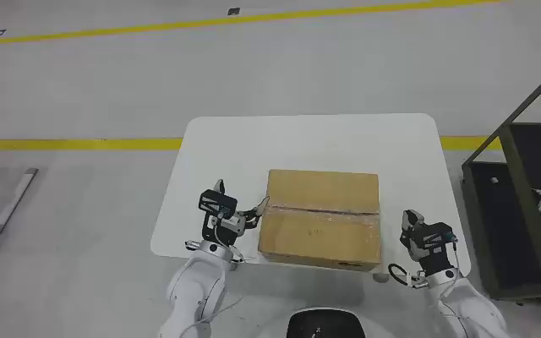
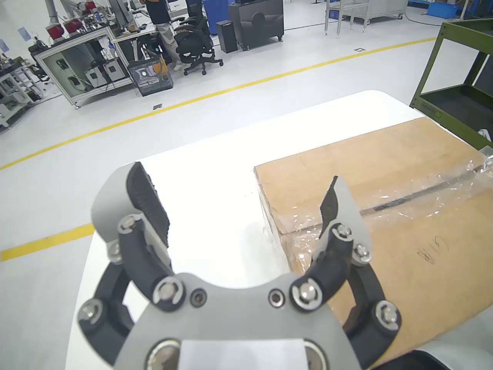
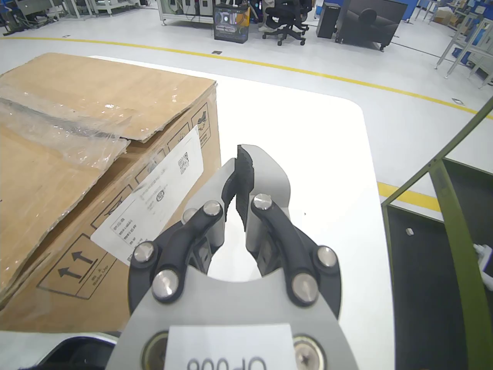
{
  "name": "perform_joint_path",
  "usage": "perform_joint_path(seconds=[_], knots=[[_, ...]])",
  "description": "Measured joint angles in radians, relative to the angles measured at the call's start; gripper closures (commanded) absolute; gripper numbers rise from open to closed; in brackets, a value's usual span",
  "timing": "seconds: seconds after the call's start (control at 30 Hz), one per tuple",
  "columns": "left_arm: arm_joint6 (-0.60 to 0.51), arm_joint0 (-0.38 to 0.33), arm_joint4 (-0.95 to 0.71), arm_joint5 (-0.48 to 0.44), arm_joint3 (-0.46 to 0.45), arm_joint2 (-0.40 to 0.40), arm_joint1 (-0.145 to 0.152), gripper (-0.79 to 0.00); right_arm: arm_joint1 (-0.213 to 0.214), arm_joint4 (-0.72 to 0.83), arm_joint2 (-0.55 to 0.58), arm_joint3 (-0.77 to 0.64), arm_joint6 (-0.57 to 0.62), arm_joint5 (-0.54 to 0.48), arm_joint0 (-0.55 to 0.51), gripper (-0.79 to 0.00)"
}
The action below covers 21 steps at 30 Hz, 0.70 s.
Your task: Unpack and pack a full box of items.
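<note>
top view looks down on a white table (image 1: 313,135) with rounded corners. a brown cardboard box (image 1: 321,215) sits on it toward the robot's side, right at the near edge. the box is closed: its two top flaps lie down and meet along a seam that runs the long way, covered by a strip of clear tape (image 2: 423,190) that is wrinkled and crumpled. in the right wrist view the tape looks loose and bunched near the box's right end. the far flap's edge there is ragged and sits slightly above the near flap. a white label (image 3: 154,194) is stuck on that end wall, next to printed arrows.

the left claw (image 2: 235,179) hangs at the box's left end, its fingers spread wide apart and holding nothing. one finger is over bare table, the other over the box's top near the corner where the seam ends. whether that finger touches the cardboard cannot be told.

the right claw (image 3: 239,167) is near the box's right end, over the table and apart from the box wall. its two fingers are pressed together with nothing between them.

a green metal cart (image 1: 507,194) stands on the floor just off the table's right side. a yellow line (image 1: 84,144) crosses the floor behind the table.
</note>
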Motion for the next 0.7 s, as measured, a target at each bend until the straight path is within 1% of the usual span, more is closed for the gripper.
perform_joint_path(seconds=[0.23, 0.5, 0.7], knots=[[0.0, 0.0, 0.0, 0.0, 0.0, 0.0, 0.0, -0.785, -0.002, -0.007, -0.042, 0.053, 0.02, -0.022, 0.058, 0.0], [0.0, 0.0, 0.0, 0.0, 0.0, 0.0, 0.0, -0.785, -0.003, -0.021, -0.076, 0.08, 0.028, -0.031, 0.1, 0.0], [0.0, 0.0, 0.0, 0.0, 0.0, 0.0, 0.0, -0.785, -0.004, -0.026, -0.091, 0.094, 0.059, -0.034, 0.133, 0.0]])
